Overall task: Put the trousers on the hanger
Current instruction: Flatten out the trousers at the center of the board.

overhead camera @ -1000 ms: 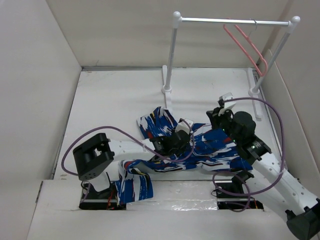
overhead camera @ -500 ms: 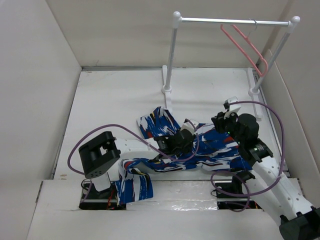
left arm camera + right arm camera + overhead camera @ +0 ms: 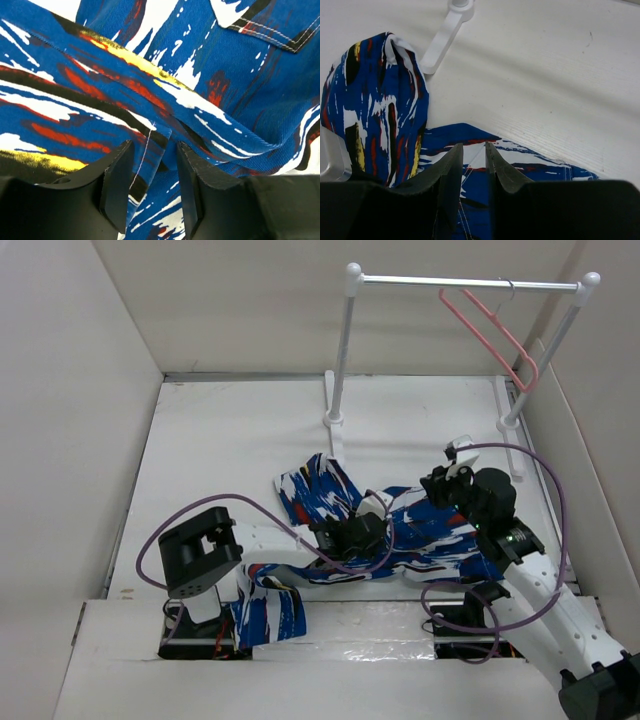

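The white table (image 3: 230, 440) fills most of the overhead view, with a rack (image 3: 345, 350) of white posts and a silver rail standing at its far side. The trousers (image 3: 310, 490) lie crumpled across the near half of the table, between the two arms. One leg reaches toward the rack's left post, and another part hangs over the near edge. The pink hanger (image 3: 495, 330) hangs by its hook from the rail, close to the right post and well apart from the trousers.

The left gripper (image 3: 152, 150) is down on the middle of the cloth. Its fingers (image 3: 117, 170) are spread, with a raised fold and a seam lying between the tips, not squeezed.

The right gripper (image 3: 472, 147) is at the right end of the trousers, over the edge of the fabric. Its fingers (image 3: 455, 165) are drawn nearly together, leaving only a thin slit. No cloth is caught in that slit, and the gripper holds nothing.
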Controlling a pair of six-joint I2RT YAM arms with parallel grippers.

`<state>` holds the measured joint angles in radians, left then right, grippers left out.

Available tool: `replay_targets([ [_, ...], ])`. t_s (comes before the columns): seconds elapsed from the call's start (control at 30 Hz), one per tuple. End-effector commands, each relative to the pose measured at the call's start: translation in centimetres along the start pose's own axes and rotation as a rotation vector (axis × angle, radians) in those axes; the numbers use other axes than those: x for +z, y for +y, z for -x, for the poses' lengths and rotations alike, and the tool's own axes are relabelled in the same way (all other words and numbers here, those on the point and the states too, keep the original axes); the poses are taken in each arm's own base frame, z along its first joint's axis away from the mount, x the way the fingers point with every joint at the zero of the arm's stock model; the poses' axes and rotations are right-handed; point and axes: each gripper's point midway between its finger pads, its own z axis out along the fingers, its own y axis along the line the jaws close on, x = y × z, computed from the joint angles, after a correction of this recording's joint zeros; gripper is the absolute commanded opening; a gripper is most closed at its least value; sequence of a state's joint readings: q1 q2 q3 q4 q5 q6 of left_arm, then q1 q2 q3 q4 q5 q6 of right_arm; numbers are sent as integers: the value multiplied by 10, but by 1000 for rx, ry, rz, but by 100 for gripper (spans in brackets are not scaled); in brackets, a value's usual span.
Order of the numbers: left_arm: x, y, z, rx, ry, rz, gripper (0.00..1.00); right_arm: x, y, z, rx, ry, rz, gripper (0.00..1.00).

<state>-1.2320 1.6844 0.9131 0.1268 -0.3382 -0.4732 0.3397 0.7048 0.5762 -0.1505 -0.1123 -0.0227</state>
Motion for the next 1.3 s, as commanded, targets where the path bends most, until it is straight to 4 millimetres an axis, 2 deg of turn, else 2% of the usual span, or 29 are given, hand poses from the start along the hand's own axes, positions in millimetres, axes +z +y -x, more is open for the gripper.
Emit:
replay_targets([
  [0.0, -7, 2, 12, -23, -39, 24, 36, 0, -1, 3, -11, -15, 4, 30],
  [0.07, -3, 4, 11, -16, -39, 37, 35, 0, 0, 6, -13, -32, 10, 30],
  [0.1, -1, 6, 11, -19, -51, 51, 28, 0, 1, 3, -12, -23, 11, 30],
  [0.13, -1, 8, 14, -29, -64, 62, 28, 0, 0, 4, -12, -24, 10, 30],
  [0.17, -2, 10, 16, -37, -75, 71, 17, -2, 0, 1, -17, -12, 5, 30],
  [0.27, -11, 20, 33, -73, -142, 127, 0, -1, 1, -1, -14, -15, 14, 31],
  [0.37, -26, 51, 56, -146, -202, 208, 0, 0, 4, -7, -4, -9, 27, 31],
  [0.5, -52, 112, 90, -284, -300, 338, 0, 6, 8, -9, 11, -22, 50, 30],
  [0.53, -64, 144, 103, -355, -347, 386, 0, 7, 9, -8, 10, -24, 56, 30],
  [0.6, -77, 177, 116, -454, -398, 419, 0, 8, 11, -7, 11, -21, 68, 30],
  [0.63, -92, 211, 124, -529, -444, 457, 0, 9, 14, -6, 9, -20, 82, 30],
  [0.73, -119, 257, 125, -650, -508, 509, 0, 11, 17, -4, 3, -27, 94, 30],
  [0.77, -130, 285, 121, -705, -533, 569, 0, 12, 17, -4, 1, -26, 91, 30],
  [0.87, -159, 319, 117, -800, -610, 667, 0, 14, 15, -5, 8, -35, 83, 30],
  [0.9, -172, 340, 115, -847, -640, 717, 0, 16, 20, -9, 8, -35, 104, 30],
  [0.97, -184, 357, 121, -883, -660, 726, 0, 19, 23, -6, 5, -56, 123, 30],
  [1.0, -196, 381, 111, -922, -654, 795, 0, 20, 26, -7, 5, -51, 143, 31],
  [1.1, -206, 412, 106, -966, -607, 846, 0, 20, 34, -6, -2, -73, 177, 31],
  [1.13, -218, 430, 105, -993, -598, 893, 0, 20, 34, -9, -2, -71, 179, 31],
  [1.27, -247, 444, 112, -932, -560, 1007, 0, 18, 37, -12, -5, -74, 187, 31],
])
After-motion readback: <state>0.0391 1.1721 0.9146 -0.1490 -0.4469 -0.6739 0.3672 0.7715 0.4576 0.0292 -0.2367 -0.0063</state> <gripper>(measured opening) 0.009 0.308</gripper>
